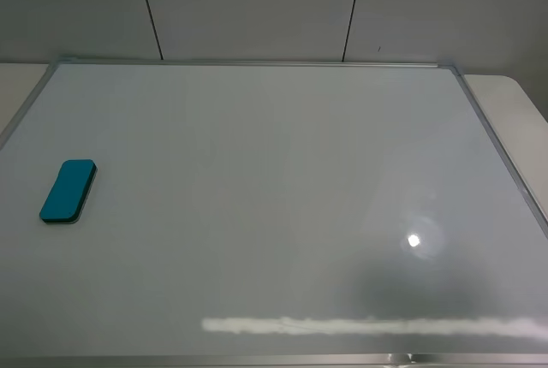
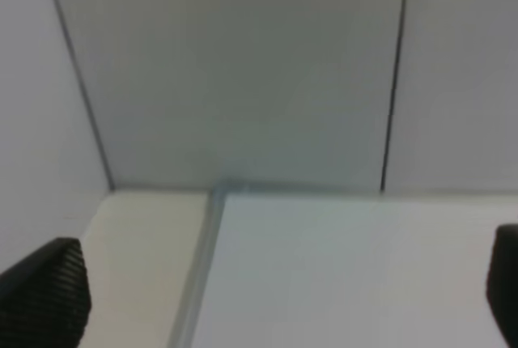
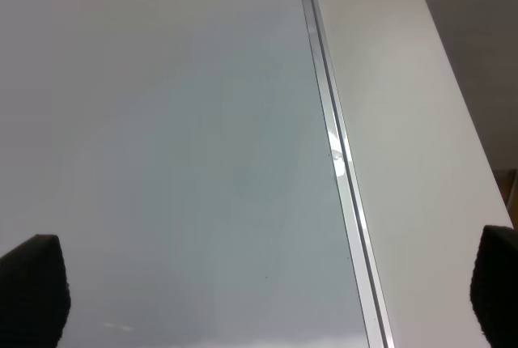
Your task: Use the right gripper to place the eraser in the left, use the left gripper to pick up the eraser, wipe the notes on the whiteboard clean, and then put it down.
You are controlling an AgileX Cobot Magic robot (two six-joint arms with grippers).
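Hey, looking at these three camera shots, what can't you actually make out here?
- Both arms: outside the overhead view.
- Left gripper and right gripper: only dark fingertips at frame edges.
- Teal rounded eraser block: underside hidden.
- Glossy silver-framed whiteboard: near edge cut off; glare streak could mask faint marks.
- Left wrist view: blurred.

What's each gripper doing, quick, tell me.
Left gripper: open, holding nothing.
Right gripper: open, holding nothing.
Eraser lies on the whiteboard.

No readable text, labels, brands or numbers are found in any view. The whiteboard surface is seen blank and glossy, and the eraser top is plain teal, unmarked.
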